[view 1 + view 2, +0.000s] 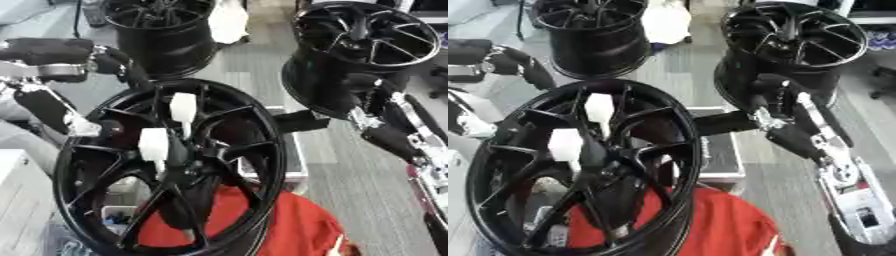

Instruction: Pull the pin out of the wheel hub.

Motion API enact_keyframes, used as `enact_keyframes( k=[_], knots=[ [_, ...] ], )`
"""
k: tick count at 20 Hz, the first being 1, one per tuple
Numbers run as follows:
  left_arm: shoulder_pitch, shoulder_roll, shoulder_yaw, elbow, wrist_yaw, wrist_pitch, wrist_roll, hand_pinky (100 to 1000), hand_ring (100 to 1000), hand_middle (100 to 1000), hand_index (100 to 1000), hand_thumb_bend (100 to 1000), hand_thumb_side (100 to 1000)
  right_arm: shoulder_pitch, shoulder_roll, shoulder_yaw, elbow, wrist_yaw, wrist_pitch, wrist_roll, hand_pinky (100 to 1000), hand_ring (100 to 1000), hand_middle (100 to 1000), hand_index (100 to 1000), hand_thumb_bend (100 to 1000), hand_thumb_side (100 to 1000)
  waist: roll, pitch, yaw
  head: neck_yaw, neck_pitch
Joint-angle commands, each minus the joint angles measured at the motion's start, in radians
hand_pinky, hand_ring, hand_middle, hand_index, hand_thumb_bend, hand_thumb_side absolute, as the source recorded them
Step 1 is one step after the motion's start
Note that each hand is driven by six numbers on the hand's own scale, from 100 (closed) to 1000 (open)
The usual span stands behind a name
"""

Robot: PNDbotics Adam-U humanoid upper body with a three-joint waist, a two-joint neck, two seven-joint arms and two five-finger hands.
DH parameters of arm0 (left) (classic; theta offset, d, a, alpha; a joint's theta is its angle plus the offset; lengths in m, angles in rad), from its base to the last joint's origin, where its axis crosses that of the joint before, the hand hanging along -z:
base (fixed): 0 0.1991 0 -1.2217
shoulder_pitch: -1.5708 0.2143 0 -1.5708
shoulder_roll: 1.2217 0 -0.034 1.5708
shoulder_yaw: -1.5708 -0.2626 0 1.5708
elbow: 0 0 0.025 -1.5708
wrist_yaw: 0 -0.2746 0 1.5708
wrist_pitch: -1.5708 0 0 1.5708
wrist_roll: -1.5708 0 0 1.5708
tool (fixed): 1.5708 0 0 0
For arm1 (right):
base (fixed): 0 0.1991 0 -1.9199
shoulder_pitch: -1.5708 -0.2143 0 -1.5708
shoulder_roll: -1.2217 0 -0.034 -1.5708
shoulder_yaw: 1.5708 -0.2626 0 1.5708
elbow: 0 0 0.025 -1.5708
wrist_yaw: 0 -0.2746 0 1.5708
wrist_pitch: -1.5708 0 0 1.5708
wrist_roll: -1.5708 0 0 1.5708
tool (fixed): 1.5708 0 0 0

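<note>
- Three black wheel hubs are filling the left eye view: the nearest wheel hub (171, 167) is lying flat at centre, with two more wheels (162, 30) sitting at 12 and 2 o'clock on the grey floor (367, 185). Two white pins are sticking out among its spokes, the upper pin (183, 107) at about 12 o'clock from the centre and the lower pin (153, 144) just beside it at 10 o'clock. Something red (289, 225) is lying behind the rim at 5 o'clock.
- The left hand (114, 62) is reaching in from 10 o'clock and is hovering over the rim's upper left edge; whether its fingers are curling round the rim I cannot tell.
- In the right eye view, the right hand (767, 92) is hanging near the rim's 2 o'clock edge, well apart from both pins; its fingers are dark against the wheel behind, so I cannot tell whether they are open or closed.
- Neither pin is being gripped, so the pull is judged as not yet begun. To do it well, one hand should probably be steadying the rim while the other is closing on a single pin and drawing it straight along its own axis, since a sideways tug could be jamming it or tipping the flat-lying wheel.
</note>
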Motion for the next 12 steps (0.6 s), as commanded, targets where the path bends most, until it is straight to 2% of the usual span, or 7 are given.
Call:
enact_keyframes(
  k=[1, 7, 12],
  knots=[
    [-0.030, 0.003, -0.029, 0.025, -0.054, -0.343, -0.304, 681, 717, 758, 879, 327, 546, -0.010, -0.023, -0.001, -0.008, 0.004, -0.003, 0.003, 709, 720, 799, 864, 100, 383, 0.003, -0.013, -0.002, 0.005, 0.005],
    [-0.041, -0.022, -0.059, 0.068, -0.108, -0.388, -0.304, 664, 711, 755, 877, 318, 529, -0.008, -0.022, -0.001, -0.007, 0.005, -0.004, 0.003, 709, 719, 799, 864, 100, 383, 0.006, -0.015, -0.003, 0.001, 0.004],
    [-0.046, -0.029, -0.072, 0.077, -0.129, -0.393, -0.304, 656, 712, 755, 873, 317, 524, -0.007, -0.023, -0.002, -0.007, 0.005, -0.004, 0.002, 709, 719, 799, 864, 100, 384, 0.007, -0.016, -0.006, 0.001, 0.004]
  ],
)
